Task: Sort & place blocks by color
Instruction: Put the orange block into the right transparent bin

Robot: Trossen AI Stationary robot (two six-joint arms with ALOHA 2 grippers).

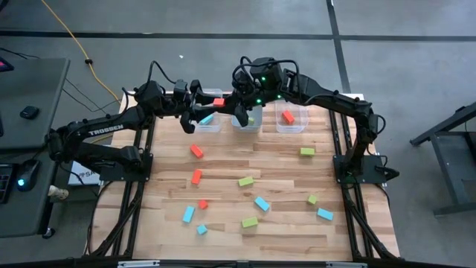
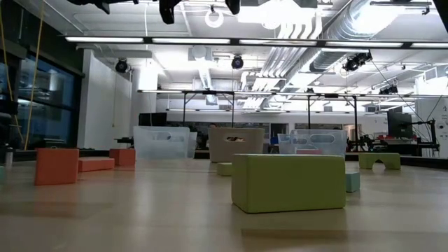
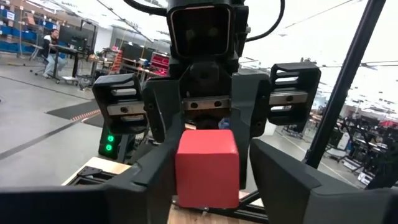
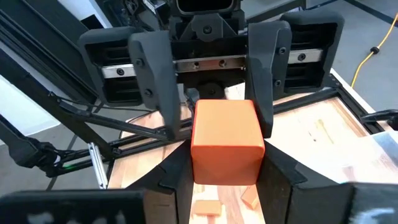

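Observation:
A red-orange block (image 1: 218,102) hangs in the air above the far side of the table, over the gap between the left bin (image 1: 209,126) and the middle bin (image 1: 245,127). My left gripper (image 1: 209,102) comes at it from the left and my right gripper (image 1: 229,105) from the right, so the two face each other. Each wrist view shows the block (image 3: 207,165) (image 4: 227,140) between that arm's own fingers, with the other gripper behind it. Loose red (image 1: 196,150), green (image 1: 246,181) and blue (image 1: 262,203) blocks lie flat on the table. My left gripper (image 3: 208,193) has the block's left end (image 3: 186,174) loose between its two opened fingers, coming level from the table's left. The block is lifted clear of the table. My right gripper (image 4: 227,183) has the block's right end (image 4: 205,168) pinched between its two fingers, coming from the table's right and slanting slightly down. Its fingers lie on the same two side faces that the left gripper's fingers stand beside.
Three clear bins stand in a row at the far edge: the left one holds a blue block (image 1: 206,117), the middle one a green block (image 1: 251,119), the right bin (image 1: 296,126) a red block (image 1: 288,117). More blocks are scattered over the middle and near table. A large green block (image 2: 288,182) stands close to the low camera.

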